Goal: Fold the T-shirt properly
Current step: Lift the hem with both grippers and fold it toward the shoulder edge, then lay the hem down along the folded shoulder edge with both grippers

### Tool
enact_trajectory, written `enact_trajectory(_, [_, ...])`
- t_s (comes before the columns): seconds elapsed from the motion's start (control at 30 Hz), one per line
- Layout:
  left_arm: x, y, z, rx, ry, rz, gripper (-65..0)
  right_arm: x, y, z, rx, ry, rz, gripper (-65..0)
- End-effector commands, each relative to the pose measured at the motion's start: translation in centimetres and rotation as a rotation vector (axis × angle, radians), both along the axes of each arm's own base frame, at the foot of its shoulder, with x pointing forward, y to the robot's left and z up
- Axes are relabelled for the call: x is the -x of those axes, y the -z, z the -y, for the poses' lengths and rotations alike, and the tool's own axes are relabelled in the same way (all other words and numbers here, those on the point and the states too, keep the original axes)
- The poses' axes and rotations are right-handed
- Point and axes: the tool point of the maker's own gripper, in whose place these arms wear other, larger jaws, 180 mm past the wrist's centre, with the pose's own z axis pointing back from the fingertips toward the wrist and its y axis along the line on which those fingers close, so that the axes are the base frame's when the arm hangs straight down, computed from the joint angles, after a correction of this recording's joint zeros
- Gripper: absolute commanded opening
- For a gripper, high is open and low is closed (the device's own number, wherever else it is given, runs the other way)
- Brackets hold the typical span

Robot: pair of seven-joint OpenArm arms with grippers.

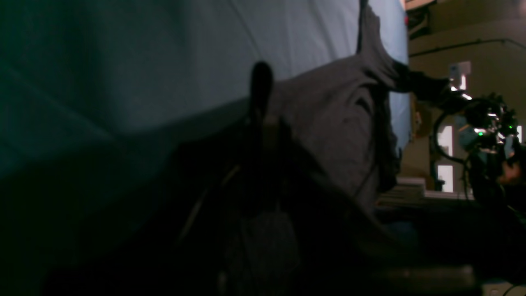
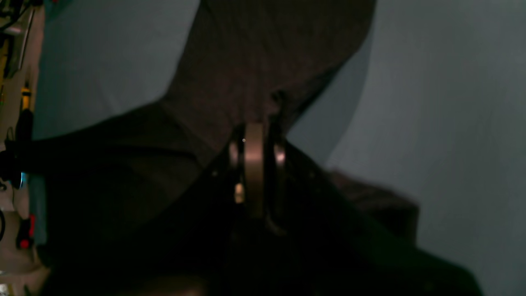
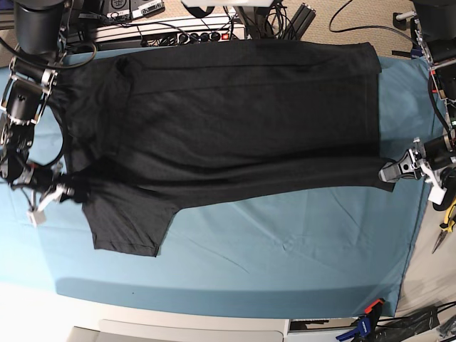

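Two hands pinch the shirt (image 3: 235,114), one at each end: my left hand (image 3: 390,171) shut on the hem corner, my right hand (image 3: 68,189) on the shoulder. It lies plain black, lengthwise across the teal cloth (image 3: 285,249) on the tabletop, one sleeve splayed toward me.

Table (image 3: 214,329) carried a teal cloth (image 3: 285,249) covering nearly its whole top; a pale strip of table edge showed along the near side. The black T-shirt (image 3: 235,121) lay spread across the far half of the cloth, plain side up, one sleeve (image 3: 125,221) reaching toward the near side (mild wrinkles in the cloth). Clamps (image 3: 363,320) sat at the near corner.
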Motion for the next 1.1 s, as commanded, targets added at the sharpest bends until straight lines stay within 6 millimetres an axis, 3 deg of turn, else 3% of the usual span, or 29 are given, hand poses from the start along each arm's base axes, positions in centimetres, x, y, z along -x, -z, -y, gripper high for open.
enact_trajectory(0.0, [-1.2,-2.1,-1.2,-0.01,-0.021,0.067,-65.0,-0.6,-2.2,1.1,0.007,0.009,0.064,-65.0])
enact_trajectory(0.2, [-1.3,-2.2,-1.3,-0.01,-0.025,0.072,-65.0,1.2,-1.1,2.4,-0.038,0.069,0.057,-65.0])
enact_trajectory(0.37, [-1.3,-2.6,-1.5,-0.027,-0.019,0.081,-65.0,2.3,-1.8,3.5,-0.027,0.089,0.074,-65.0])
enact_trajectory(0.67, [-0.9,-4.1,-4.8,-0.108,-0.037,0.089,-65.0,3.0,-2.7,3.7,-0.001,0.064,0.082,-65.0])
enact_trajectory(0.87, [-0.7,-4.8,-6.2,-0.143,-0.047,0.089,-65.0,3.4,-4.8,6.3,0.041,0.085,0.103,-65.0])
enact_trajectory(1.07, [0.6,-3.2,-6.0,-0.14,-0.043,0.046,-65.0,4.2,-6.3,7.6,0.055,0.076,0.098,-65.0])
